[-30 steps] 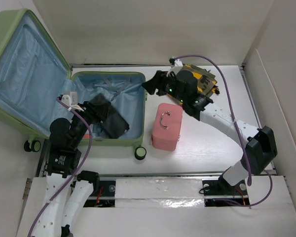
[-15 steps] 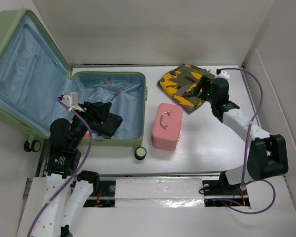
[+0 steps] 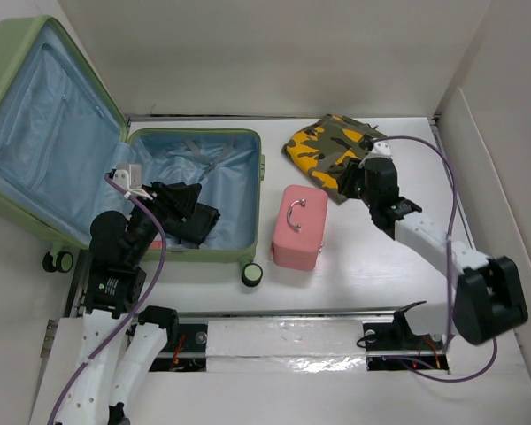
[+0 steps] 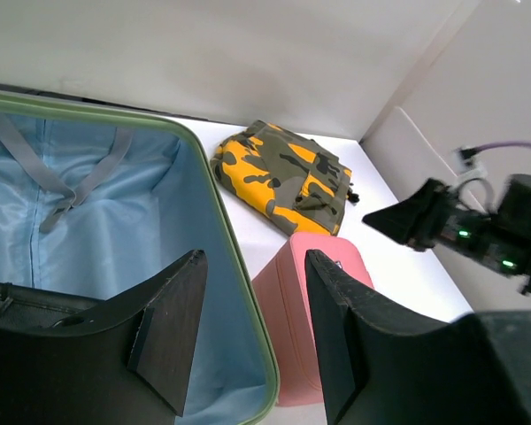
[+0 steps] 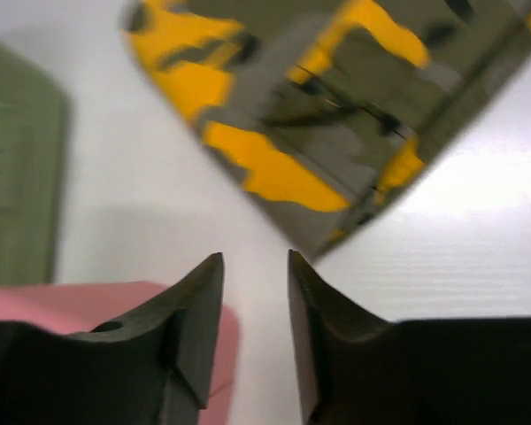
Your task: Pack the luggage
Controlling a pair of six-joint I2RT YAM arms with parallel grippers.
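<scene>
**Green luggage laid open at the table's left; nothing gripped by either arm**

The luggage (image 3: 260, 190) is found at the left end of the table (image 3: 380, 257), laid fully open. A pale green hard shell is shown. Its lid (image 3: 44, 115) is raised and leaned outward, past the table's left edge. Both halves are lined in light blue fabric, and grey straps (image 3: 203, 159) are crossed inside the base. Small black wheels (image 3: 252, 274) are fitted along the near side.

The left gripper (image 3: 188, 205) is held over the near left part of the base. Its jaws are spread apart, and nothing is seen between them in the left wrist view (image 4: 255, 261).

A pink case (image 3: 299, 227) with a metal handle is stood just beside the luggage's right wall. A yellow and olive camouflage bag (image 3: 327, 150) is laid further back on the table. The right gripper (image 3: 347, 181) is poised over the near corner of that bag. Its jaws are parted only narrowly and nothing is clasped (image 5: 255, 258).
</scene>
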